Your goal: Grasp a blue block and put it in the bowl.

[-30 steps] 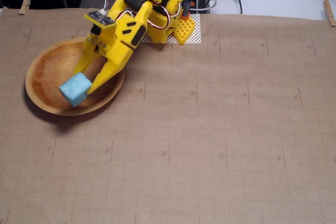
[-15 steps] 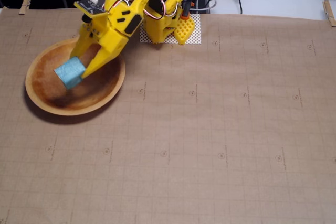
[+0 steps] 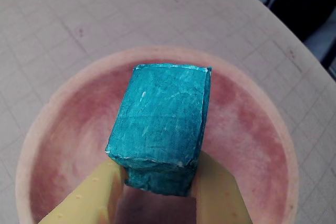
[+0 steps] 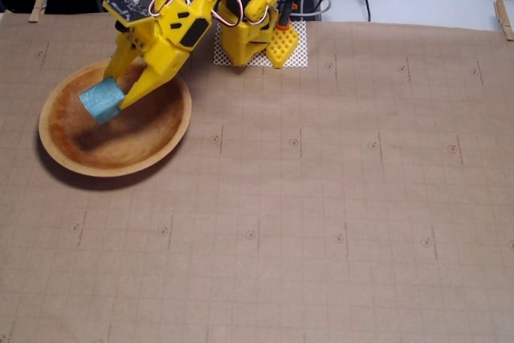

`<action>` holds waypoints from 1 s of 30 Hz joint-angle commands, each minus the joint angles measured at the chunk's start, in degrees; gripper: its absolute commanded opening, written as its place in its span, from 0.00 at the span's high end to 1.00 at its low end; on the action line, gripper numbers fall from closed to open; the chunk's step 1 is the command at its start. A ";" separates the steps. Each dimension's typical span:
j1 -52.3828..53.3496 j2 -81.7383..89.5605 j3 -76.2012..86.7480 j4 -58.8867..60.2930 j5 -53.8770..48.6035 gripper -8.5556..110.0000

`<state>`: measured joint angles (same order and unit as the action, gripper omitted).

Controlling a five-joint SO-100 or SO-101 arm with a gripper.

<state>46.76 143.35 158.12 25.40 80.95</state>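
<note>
In the wrist view, the two yellow fingers (image 3: 94, 198) of the tool (image 3: 157, 182) rose from the bottom edge, closed onto the lower end of the blue block (image 3: 160, 124), one finger pressed against each side. The block stood out beyond the fingertips, its rough turquoise face towards the camera, and behind it lay the round wooden bowl (image 3: 252, 129), its reddish hollow ringed by a paler rim. Past the bowl stretched the gridded brown paper (image 3: 79, 14) covering the table. In the fixed view, the tool (image 4: 112, 94) held the blue block (image 4: 101, 100) over the left part of the bowl (image 4: 152, 146), above the dark shadow on the bowl's floor; whether the block touched the wood could not be told. Farther back, the yellow arm (image 4: 193, 14) leaned down from its base (image 4: 257, 38), which stood on a white perforated mat (image 4: 299, 50) at the far edge of the paper.
</note>
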 commanded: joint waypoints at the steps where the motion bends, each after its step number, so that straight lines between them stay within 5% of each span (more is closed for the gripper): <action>1: -0.44 -0.53 -3.78 0.35 -0.79 0.95; 20: -2.64 -15.03 -8.79 -0.26 -0.70 0.94; 30: -2.64 -15.03 -8.79 -0.26 -0.62 0.77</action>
<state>44.03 127.88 153.11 25.40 80.77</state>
